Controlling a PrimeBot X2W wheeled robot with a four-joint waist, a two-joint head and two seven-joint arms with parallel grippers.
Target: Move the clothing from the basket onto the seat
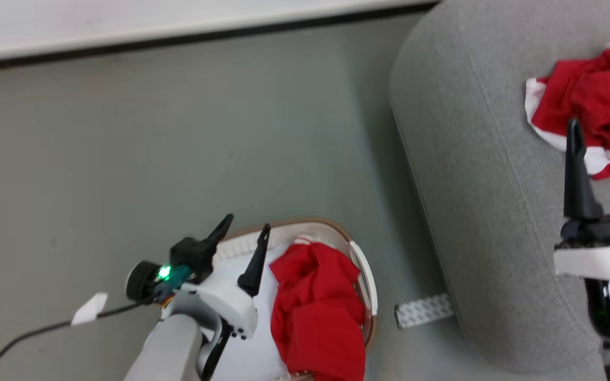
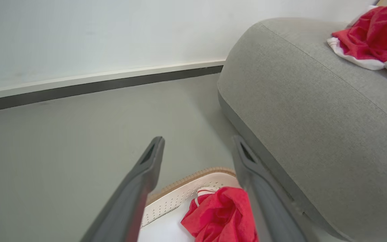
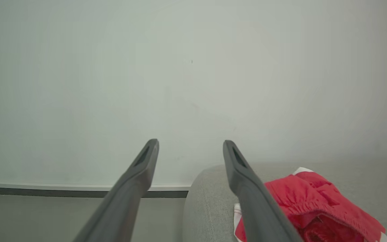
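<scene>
Roughly near-to-far: clothing (image 1: pixel 316 312) in basket (image 1: pixel 367 276)

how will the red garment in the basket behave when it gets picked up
Likely floppy: the red garment lies crumpled in the basket, so it should sag from a pinch. Probably light, since the cloth looks thin. A trailing edge might snag the rim.

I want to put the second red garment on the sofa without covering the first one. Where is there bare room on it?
The seat is bare from its rounded edge by the floor up to the red garment lying on it. It is crowded at that garment, where the open right pincer hovers.
</scene>
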